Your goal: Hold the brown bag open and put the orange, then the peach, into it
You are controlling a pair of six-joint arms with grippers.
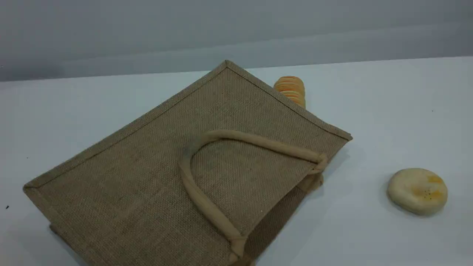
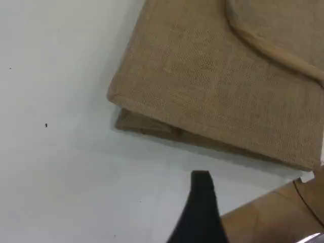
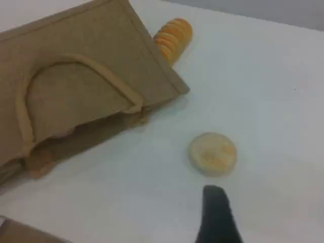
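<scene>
Brown bag lies flat on its side across white table, mouth turned toward lower right. Beige rope handle rests in arch on upper face. Orange-and-beige striped roll peeks out behind bag's far edge, just beside it. Cream disc with yellow blotches sits well apart at right. Grey wall behind.

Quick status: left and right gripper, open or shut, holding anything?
Left gripper: open, nothing in it, high above the table.
Right gripper: open, nothing in it, high above the table.
</scene>
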